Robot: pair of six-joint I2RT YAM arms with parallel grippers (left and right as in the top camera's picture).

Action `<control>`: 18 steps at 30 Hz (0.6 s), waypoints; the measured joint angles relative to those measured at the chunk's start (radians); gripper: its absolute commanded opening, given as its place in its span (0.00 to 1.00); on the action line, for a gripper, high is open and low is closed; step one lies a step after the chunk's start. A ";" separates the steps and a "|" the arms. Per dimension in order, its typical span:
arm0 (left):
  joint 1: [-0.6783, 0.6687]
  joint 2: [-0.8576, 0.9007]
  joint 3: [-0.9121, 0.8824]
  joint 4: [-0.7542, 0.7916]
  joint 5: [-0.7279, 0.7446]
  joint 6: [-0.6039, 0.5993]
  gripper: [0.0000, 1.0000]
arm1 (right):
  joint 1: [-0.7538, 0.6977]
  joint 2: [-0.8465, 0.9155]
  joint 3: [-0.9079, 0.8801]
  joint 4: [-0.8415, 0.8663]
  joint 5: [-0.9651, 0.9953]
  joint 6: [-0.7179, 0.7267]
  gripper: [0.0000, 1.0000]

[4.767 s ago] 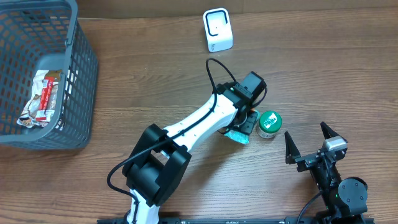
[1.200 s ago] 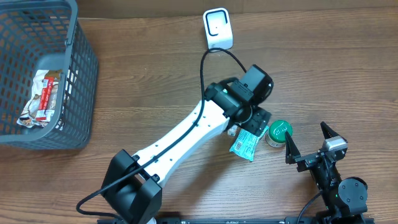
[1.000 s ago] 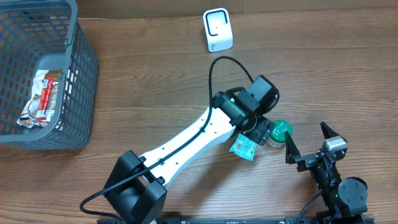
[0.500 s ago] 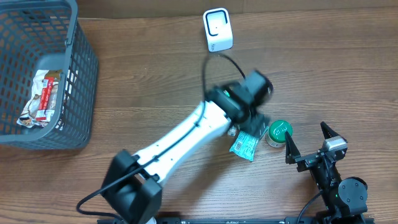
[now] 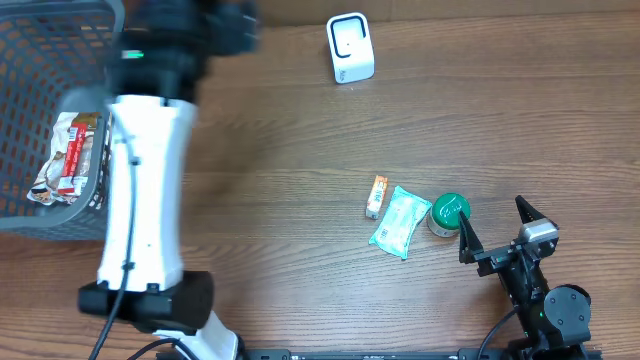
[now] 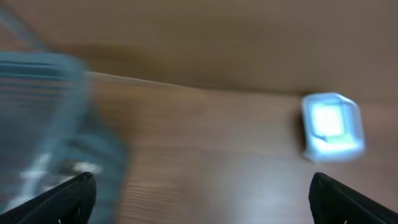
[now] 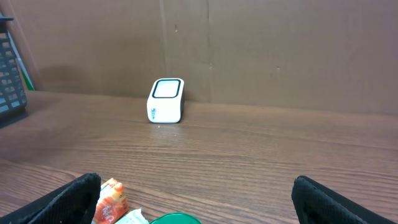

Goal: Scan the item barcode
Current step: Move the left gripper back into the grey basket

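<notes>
Left gripper wide open, empty, above table right of basket; right gripper likewise. Pick-up step, likely; next: grasp snack.

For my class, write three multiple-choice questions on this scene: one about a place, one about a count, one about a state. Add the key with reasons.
1. Where on the table does the white scanner stand? A) near edge B) far edge C) dead centre
2. How many loose items lie by the right gripper? A) one B) three C) five
3. The right gripper's jaws are: A) open, empty B) shut on an item C) shut, empty
Key: 1 B, it stands far from the robot; 2 B, orange packet, mint packet, green-lidded can; 3 A, spread wide, nothing between.
</notes>
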 measured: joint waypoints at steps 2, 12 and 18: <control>0.090 0.000 0.019 0.000 -0.001 0.030 1.00 | 0.000 0.000 0.000 0.000 0.000 0.000 1.00; 0.463 0.000 0.020 -0.064 0.000 0.130 1.00 | 0.000 0.000 0.000 0.000 0.000 0.000 1.00; 0.563 0.000 -0.060 -0.062 0.008 0.134 1.00 | 0.000 0.000 0.000 0.000 0.000 0.000 1.00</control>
